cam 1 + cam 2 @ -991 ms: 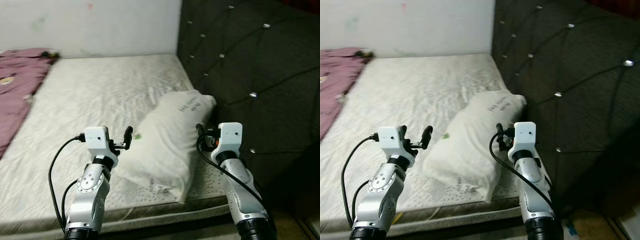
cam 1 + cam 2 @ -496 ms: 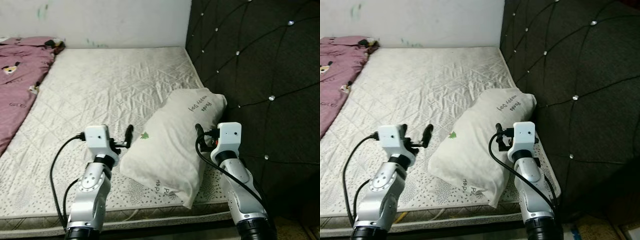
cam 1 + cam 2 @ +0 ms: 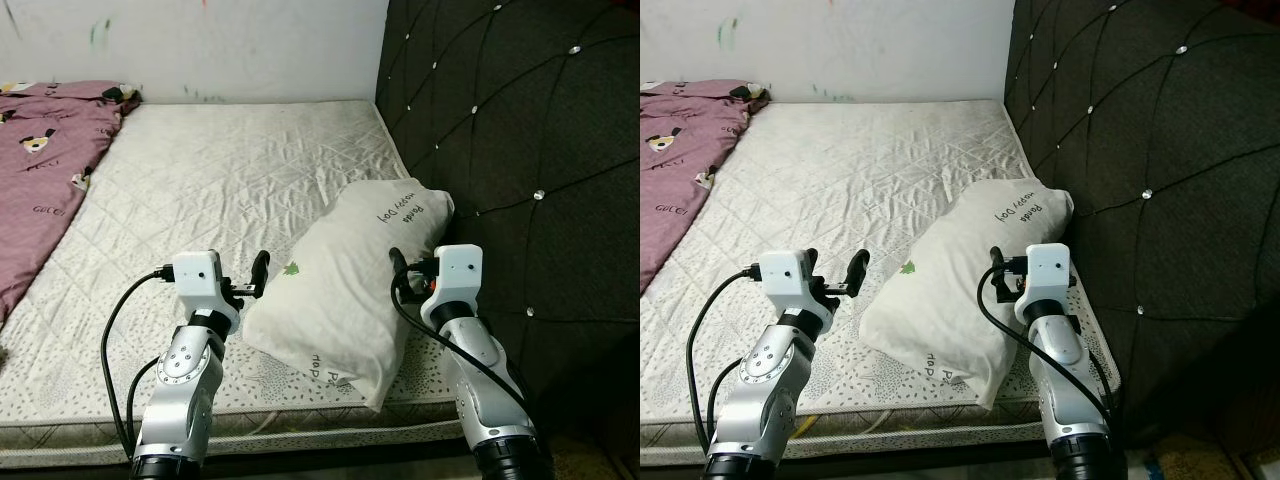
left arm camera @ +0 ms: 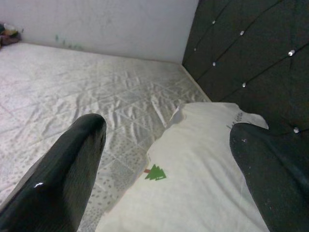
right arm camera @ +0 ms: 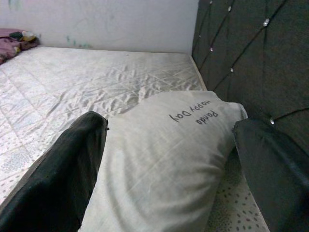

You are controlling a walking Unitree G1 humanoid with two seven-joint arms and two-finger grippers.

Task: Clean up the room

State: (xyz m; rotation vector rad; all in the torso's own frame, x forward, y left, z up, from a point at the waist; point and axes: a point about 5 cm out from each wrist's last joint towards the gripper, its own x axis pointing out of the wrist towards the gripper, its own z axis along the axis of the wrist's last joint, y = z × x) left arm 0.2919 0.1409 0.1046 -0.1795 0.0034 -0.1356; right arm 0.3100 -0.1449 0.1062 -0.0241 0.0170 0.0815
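A white pillow [image 3: 345, 285] with dark lettering and a small green tree mark lies slanted on the bare mattress [image 3: 220, 170], its far end against the headboard. My left gripper [image 3: 256, 276] hovers just off the pillow's near left edge. In the left wrist view this gripper [image 4: 169, 133] is open, with the pillow [image 4: 203, 188] between and below its fingers. My right gripper [image 3: 398, 272] is held over the pillow's right side, close to the headboard. The right wrist view shows it [image 5: 169, 128] open as well, spanning the pillow [image 5: 164, 159] without touching it.
A dark tufted headboard [image 3: 510, 140] rises on the right. A purple printed blanket [image 3: 40, 170] covers the mattress's far left. A white wall [image 3: 200, 45] stands behind the bed. The mattress's front edge [image 3: 300, 430] runs just before my arms.
The camera has shifted, so more of the mattress front and the purple blanket shows now. Both arms have shifted slightly but remain on either side of the pillow, which has not moved.
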